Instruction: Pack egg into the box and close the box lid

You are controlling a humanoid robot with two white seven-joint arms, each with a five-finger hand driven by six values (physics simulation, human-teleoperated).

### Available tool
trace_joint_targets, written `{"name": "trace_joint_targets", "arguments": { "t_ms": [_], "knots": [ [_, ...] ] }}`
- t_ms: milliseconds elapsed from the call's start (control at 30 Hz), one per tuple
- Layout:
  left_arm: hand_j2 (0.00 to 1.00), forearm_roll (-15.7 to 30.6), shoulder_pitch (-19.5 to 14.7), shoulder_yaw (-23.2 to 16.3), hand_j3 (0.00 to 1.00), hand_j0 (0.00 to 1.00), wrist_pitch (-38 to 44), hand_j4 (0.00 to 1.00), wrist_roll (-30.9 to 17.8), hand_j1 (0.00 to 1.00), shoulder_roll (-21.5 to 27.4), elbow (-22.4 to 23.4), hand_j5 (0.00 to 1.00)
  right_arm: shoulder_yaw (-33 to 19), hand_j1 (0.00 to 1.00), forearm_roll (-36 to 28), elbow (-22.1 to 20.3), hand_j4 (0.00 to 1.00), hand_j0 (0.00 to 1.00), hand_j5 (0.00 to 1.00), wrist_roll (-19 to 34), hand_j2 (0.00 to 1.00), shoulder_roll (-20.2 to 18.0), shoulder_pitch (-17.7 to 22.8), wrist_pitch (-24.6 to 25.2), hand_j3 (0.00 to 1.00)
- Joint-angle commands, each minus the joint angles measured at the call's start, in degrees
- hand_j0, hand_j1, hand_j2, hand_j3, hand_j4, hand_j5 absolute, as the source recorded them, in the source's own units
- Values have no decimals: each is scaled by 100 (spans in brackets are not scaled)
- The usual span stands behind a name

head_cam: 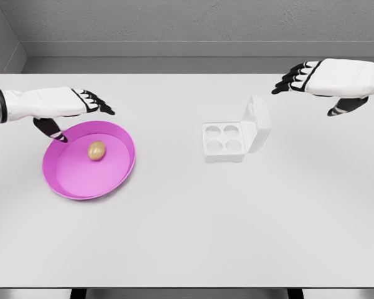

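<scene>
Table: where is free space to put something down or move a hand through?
Free: the table in front, and between the pink plate and the egg box. Crowded: the left hand over the plate's rim.

no readable text anywhere

you'll find no label, brand, number or sign to read here: the pink plate (62, 187) near the table's (187, 237) left edge is plain, and the white box (224, 143) with its raised lid, right of the middle, carries no print either.
</scene>
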Motion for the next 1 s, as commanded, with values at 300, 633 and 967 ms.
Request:
{"name": "trace_joint_targets", "arguments": {
  "t_ms": [300,633,967],
  "knots": [
    [100,-301,-299,-839,100,100,14,100,-31,100,-17,14,100,-1653,100,12,172,100,100,100,-2,100,-253,834,15,100],
    [100,-714,-299,-1058,100,100,14,100,-22,100,-184,67,100,-2727,100,-954,111,100,100,100,-2,100,-666,1723,15,100],
    [91,-820,-325,-1041,91,91,14,91,-5,91,-325,154,91,-2709,100,-937,111,100,100,100,-2,100,-640,1679,15,100]
  ]
}}
